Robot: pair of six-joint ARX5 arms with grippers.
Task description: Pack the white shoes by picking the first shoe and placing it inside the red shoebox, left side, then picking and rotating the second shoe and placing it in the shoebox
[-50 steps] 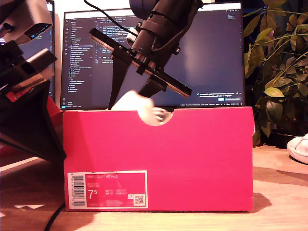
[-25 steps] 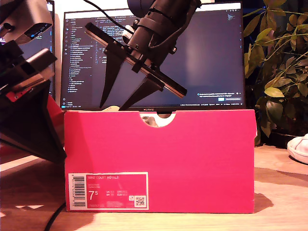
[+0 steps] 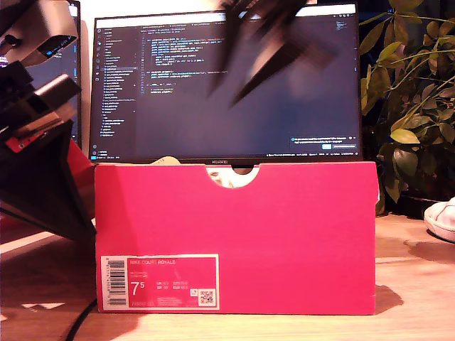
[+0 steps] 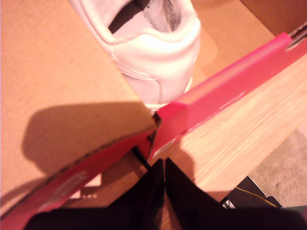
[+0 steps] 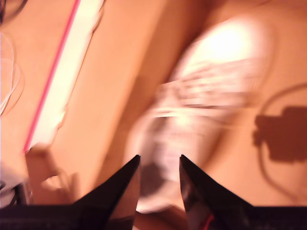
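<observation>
The red shoebox (image 3: pixel 284 234) stands in the middle of the exterior view, label side facing the camera. One white shoe (image 4: pixel 153 48) lies on the box's cardboard floor, its heel close to a corner of the red shoebox wall (image 4: pixel 225 91). My second gripper (image 5: pixel 158 165) hovers open above that white shoe (image 5: pixel 206 96), nothing between its fingers. In the exterior view my second gripper (image 3: pixel 224 98) is a blur high over the box. My first gripper (image 4: pixel 164 175) is shut and empty just outside the box corner. Another white shoe (image 3: pixel 444 219) lies at the exterior view's right edge.
A monitor (image 3: pixel 284 128) stands behind the box and a leafy plant (image 3: pixel 412 106) at the exterior view's right. The bulky first arm (image 3: pixel 35 106) fills the exterior view's left. A black cable (image 3: pixel 82 316) runs over the wooden table (image 3: pixel 412 284).
A second ago the second gripper held a white shoe at the box rim. The shoe then dropped into the box, and the open gripper has since risen quickly.
</observation>
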